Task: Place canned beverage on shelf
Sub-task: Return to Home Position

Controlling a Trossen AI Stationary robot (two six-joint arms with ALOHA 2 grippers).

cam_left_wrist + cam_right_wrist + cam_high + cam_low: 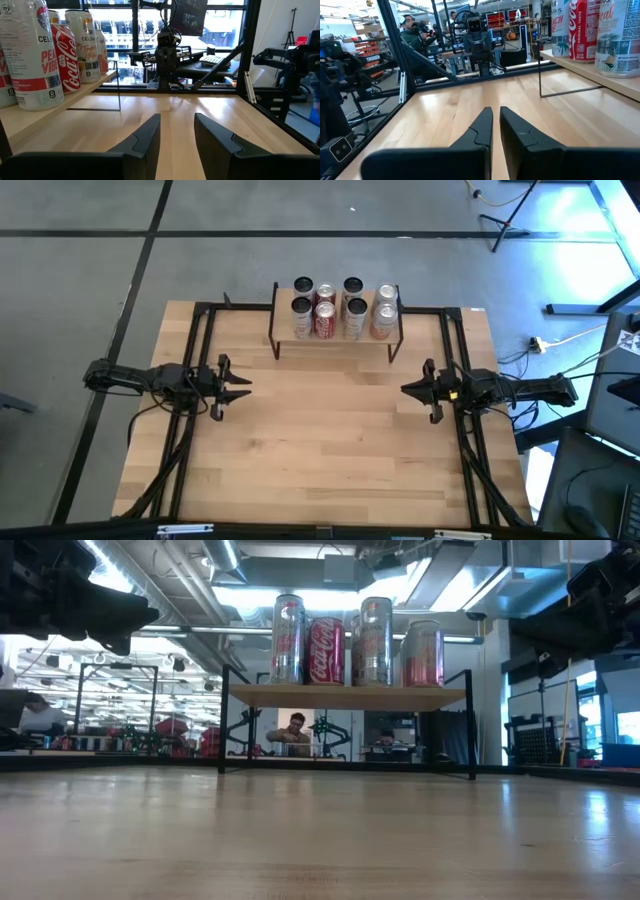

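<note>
We see the light-wood counter (330, 450) carrying the shelf (284, 322) at its 12 o'clock edge; eight cans (326, 318) stand on the shelf in two rows of four.

- Your shelf (338, 339) stood at the far middle of the bench (330, 450). It was a level light-wood board on thin black legs.
- You had eight cans upright on it, in two rows of four, packed close side by side.
- The red Coca-Cola cans (325, 320) sat second from the left, one behind the other.
- The white and pink cans (383, 322) filled the right end, also one behind the other.
- The other four, pale Celsius cans (301, 312) with dark tops, took the left end and the third place.
</note>
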